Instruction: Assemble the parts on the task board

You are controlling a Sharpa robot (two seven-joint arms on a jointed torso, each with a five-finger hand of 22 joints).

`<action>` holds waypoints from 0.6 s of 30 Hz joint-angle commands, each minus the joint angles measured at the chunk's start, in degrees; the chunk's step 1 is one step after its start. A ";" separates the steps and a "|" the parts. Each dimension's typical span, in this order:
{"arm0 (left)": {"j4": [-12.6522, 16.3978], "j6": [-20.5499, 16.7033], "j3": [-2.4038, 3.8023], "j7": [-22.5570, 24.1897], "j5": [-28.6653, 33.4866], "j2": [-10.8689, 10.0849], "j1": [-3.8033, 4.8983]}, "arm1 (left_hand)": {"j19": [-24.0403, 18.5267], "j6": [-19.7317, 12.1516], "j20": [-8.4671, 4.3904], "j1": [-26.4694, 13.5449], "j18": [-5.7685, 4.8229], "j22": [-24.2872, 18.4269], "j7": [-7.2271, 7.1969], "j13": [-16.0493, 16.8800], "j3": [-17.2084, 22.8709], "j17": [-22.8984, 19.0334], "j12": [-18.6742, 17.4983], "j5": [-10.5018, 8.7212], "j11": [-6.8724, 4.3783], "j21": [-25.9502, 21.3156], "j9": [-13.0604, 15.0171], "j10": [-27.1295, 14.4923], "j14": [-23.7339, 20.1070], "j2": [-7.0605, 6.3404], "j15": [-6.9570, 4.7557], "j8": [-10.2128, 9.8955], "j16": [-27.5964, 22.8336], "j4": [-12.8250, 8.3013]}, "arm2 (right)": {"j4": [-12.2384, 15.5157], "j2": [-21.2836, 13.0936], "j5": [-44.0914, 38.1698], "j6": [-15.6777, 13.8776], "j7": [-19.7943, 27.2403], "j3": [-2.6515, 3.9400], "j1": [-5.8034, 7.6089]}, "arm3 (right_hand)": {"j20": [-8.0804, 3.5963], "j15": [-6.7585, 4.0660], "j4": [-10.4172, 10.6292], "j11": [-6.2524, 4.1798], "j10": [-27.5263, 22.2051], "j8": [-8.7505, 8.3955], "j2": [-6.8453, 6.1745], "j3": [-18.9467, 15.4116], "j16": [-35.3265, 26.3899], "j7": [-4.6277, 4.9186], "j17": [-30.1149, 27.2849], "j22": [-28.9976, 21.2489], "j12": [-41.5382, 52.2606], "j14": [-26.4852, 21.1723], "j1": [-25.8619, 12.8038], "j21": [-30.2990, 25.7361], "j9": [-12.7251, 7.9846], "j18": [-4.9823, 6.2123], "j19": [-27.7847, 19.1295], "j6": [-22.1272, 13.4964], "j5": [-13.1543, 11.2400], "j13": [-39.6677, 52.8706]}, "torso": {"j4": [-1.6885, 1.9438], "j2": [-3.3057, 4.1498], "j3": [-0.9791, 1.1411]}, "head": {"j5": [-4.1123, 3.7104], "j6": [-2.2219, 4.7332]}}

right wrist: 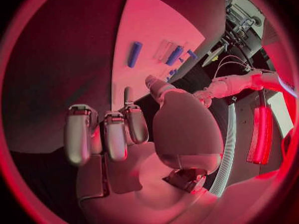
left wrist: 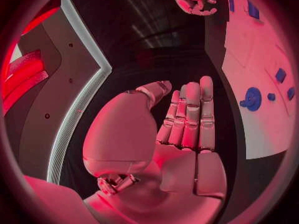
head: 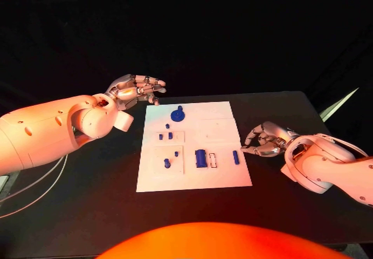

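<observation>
Both hands hold nothing: left hand point(head: 138, 88) fingers straight, apart; right hand point(head: 267, 140) loosely curled by board's point(head: 225, 181) right edge. Go slow, grab blue peg point(head: 235, 157) w/ fingertips.

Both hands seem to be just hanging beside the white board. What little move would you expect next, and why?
Probably the right hand reaches over to the loose blue bar at the right edge of the white board. That hand hovers just beside it holding nothing, while the left hand is off the board's far corner, also holding nothing.
</observation>
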 commanded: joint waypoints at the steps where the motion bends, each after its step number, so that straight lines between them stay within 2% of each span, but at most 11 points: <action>1: 0.17 0.24 0.03 0.16 0.08 0.07 -0.03 | 0.61 -0.62 0.10 -1.57 -0.18 -0.53 0.15 0.85 0.02 0.15 0.67 0.02 -0.07 -0.59 0.87 -0.77 -0.29 -0.52 0.03 0.99 -0.67 0.93 | -0.30 0.31 -0.83 0.48 -1.02 -0.03 -0.59 | 0.47 -0.20 0.07 0.36 -0.24 -0.50 -0.33 -2.38 -0.55 -0.13 11.97 13.20 0.19 5.42 -0.15 0.16 -0.16 -0.24 3.25 0.71 -0.77 9.04 | 0.01 0.02 0.07 | -0.03 0.00; 3: 0.17 0.26 0.03 0.15 0.08 0.07 -0.05 | 0.61 -0.62 0.10 -1.57 -0.18 -0.53 0.15 0.85 0.02 0.15 0.67 0.02 -0.07 -0.59 0.87 -0.77 -0.29 -0.52 0.03 0.99 -0.67 0.93 | -0.64 0.76 -1.02 0.52 -1.57 -0.03 -0.98 | 0.42 -0.28 0.34 0.27 -0.20 -0.40 -0.16 -2.87 -0.52 -0.24 12.03 13.22 0.25 5.44 -0.10 0.24 -0.10 -0.26 3.29 1.03 -0.70 9.05 | 0.06 0.05 0.10 | -0.01 0.00; 8: 0.19 0.25 0.03 0.10 0.09 0.01 -0.09 | 0.63 -0.63 0.10 -1.58 -0.17 -0.58 0.13 0.86 -0.01 0.16 0.70 0.02 -0.09 -0.65 0.87 -0.77 -0.28 -0.50 0.03 1.03 -0.66 0.97 | -1.64 2.11 -1.23 0.62 -2.74 -0.05 -1.99 | 0.29 -0.43 1.20 0.10 -0.14 -0.32 0.15 -4.25 -0.54 -0.43 11.99 13.24 0.35 5.43 -0.12 0.27 0.00 -0.26 3.32 1.46 -0.76 9.06 | 0.21 0.13 -0.05 | 0.02 0.00; 18: 0.22 0.31 0.03 -0.11 0.09 -0.13 -0.11 | 0.69 -0.63 0.09 -1.34 -0.14 -0.66 0.08 0.88 0.07 0.18 0.76 0.08 -0.14 -0.74 0.89 -0.78 -0.29 -0.39 -0.02 1.11 -0.65 0.87 | -2.83 3.97 -1.28 1.12 -3.54 -0.06 -2.71 | 0.20 -0.51 2.17 0.01 -0.12 -0.34 0.66 -5.36 -0.53 -0.52 12.04 13.24 0.39 5.45 -0.13 0.22 0.06 -0.26 3.33 1.64 -0.71 9.04 | 0.06 0.06 -0.08 | 0.46 0.00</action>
